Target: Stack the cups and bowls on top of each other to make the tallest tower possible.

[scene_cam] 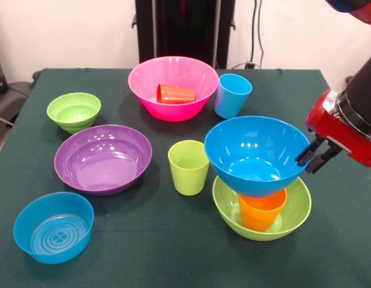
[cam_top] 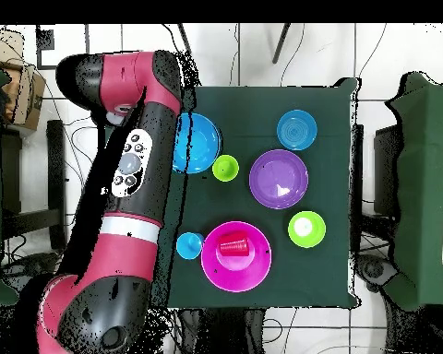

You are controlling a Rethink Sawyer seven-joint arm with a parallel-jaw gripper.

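Tower: large blue bowl [scene_cam: 257,153] held above orange cup [scene_cam: 262,211], nested in large lime green bowl [scene_cam: 296,210] for base width | gripper [scene_cam: 316,157] at blue rim, fingers closed on it.

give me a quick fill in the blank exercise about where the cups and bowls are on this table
1. The red plastic cup lies on its side inside the large ____ plastic bowl.
2. The large blue plastic bowl is held above an upright ____ plastic cup.
3. That cup stands inside the large ____ plastic bowl.
4. The robot's hand is at the rim of the large ____ bowl.

Missing words: pink; orange; lime green; blue
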